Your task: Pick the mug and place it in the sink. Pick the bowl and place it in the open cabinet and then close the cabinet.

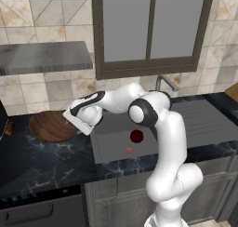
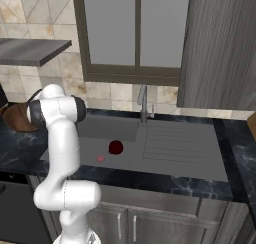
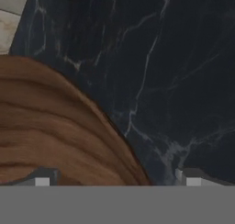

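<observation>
Mug (image 1: 136,136) is seen resting inside the sink (image 1: 111,147), near the small red drain mark (image 1: 129,150). The bowl (image 1: 50,126) is set on the dark marble counter (image 1: 42,163) to the left of the sink. The gripper (image 3: 114,178) is held wide open over the bowl's rim, with nothing gripped between the fingertips (image 3: 42,178).

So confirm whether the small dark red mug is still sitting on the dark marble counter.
No, the small dark red mug sits inside the matte grey sink, near its red drain mark.
</observation>
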